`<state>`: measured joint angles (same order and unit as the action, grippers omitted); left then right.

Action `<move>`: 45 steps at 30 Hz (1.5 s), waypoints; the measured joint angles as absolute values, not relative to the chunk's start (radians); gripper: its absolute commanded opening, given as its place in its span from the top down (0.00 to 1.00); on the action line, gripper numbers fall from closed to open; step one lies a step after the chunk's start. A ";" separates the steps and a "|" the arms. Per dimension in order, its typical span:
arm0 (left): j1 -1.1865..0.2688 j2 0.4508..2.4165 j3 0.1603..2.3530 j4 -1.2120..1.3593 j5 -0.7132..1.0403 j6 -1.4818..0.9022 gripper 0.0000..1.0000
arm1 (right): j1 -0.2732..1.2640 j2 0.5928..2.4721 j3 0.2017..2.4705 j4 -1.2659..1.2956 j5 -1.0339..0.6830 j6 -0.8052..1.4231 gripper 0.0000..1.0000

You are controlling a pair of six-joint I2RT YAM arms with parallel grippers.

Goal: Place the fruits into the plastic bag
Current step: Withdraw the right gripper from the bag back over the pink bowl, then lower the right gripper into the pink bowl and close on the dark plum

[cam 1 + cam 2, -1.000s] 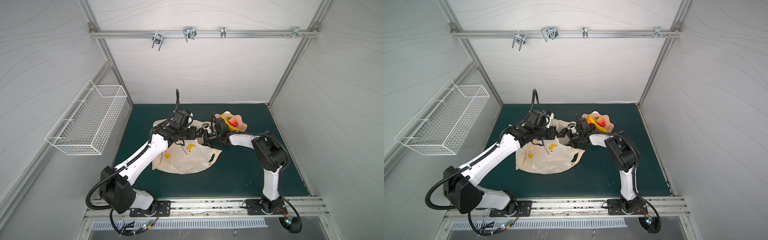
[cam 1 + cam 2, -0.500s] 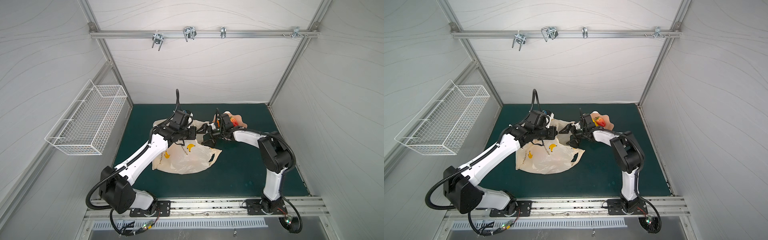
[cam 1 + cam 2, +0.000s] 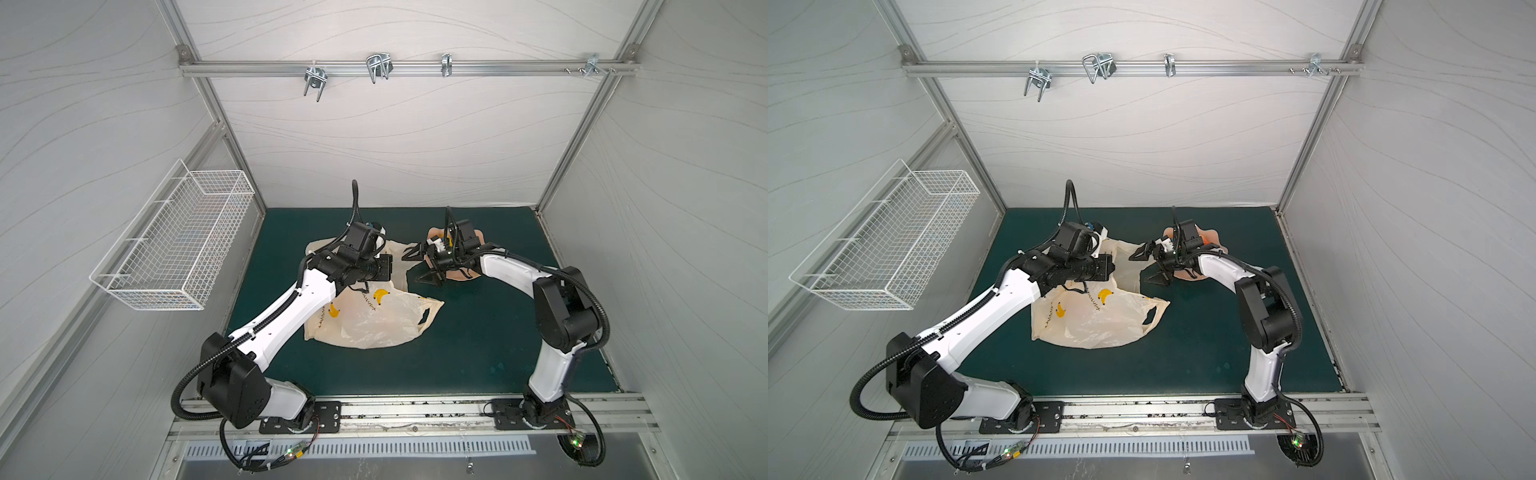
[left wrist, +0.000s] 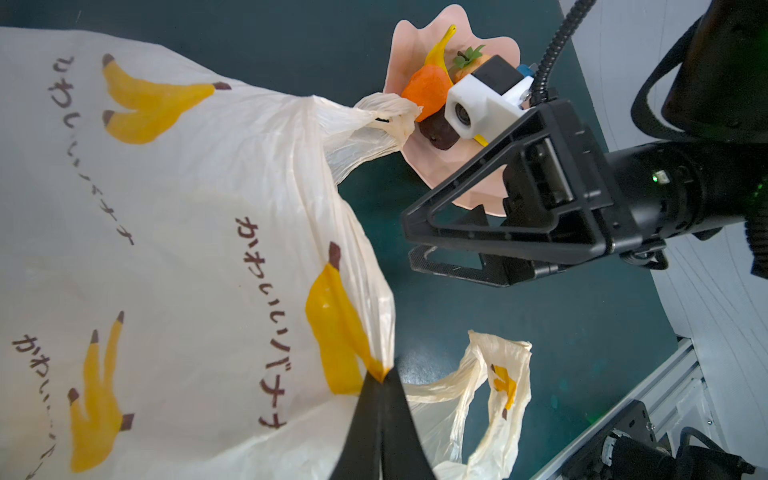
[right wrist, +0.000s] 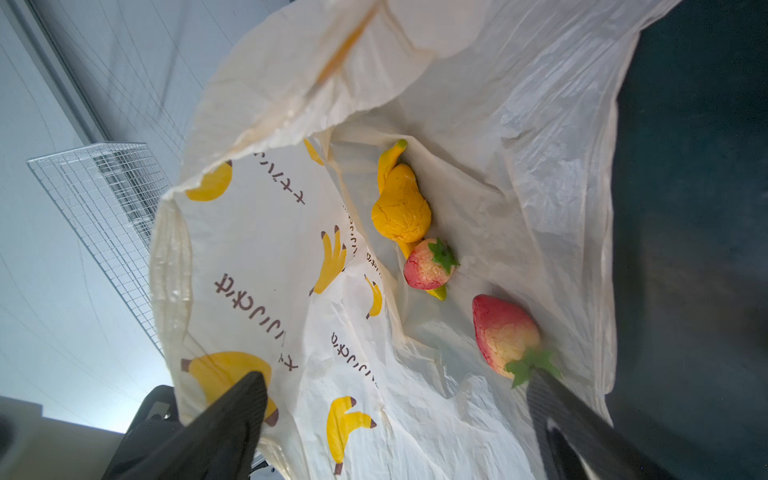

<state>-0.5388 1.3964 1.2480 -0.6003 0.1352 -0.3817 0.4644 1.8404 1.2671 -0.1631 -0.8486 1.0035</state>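
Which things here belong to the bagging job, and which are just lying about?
Job: bag, pinched by the shut left pincer; open right pincer; lemon, strawberry, second strawberry inside the bag; orange, banana, brown fruit on the pink dish.
Lying about: wire basket; hooks on the rail.

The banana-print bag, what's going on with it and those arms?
The left gripper is shut on the rim of the plastic bag, holding its mouth up. The right gripper hangs open at that mouth, holding nothing. Inside lie a lemon, two strawberries and a banana. An orange, another banana and a dark brown fruit sit in the pink dish.
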 measured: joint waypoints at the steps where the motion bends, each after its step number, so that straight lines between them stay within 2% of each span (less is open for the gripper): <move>1: -0.539 1.396 1.247 -0.600 0.135 -0.382 1.00 | 0.459 1.837 1.267 -0.169 -0.848 1.000 0.01; 8: -0.539 1.390 1.238 -0.601 0.135 -0.382 1.00 | 0.424 1.814 1.289 -0.250 -0.829 0.949 0.01; 18: -0.539 1.387 1.237 -0.600 0.135 -0.382 1.00 | 0.377 1.813 1.420 -0.474 -0.719 0.764 0.02; 31: -0.539 1.387 1.237 -0.601 0.135 -0.381 1.00 | 0.367 1.811 1.523 -0.684 -0.453 0.534 0.02; 45: -0.539 1.387 1.237 -0.600 0.135 -0.381 1.00 | 0.367 1.745 1.460 -0.663 -0.185 0.370 0.04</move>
<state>-0.5388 1.3872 1.2369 -0.6003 0.1349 -0.3813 0.3668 1.7447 1.4605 -0.6628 -0.1848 0.3698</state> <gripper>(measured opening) 0.047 0.962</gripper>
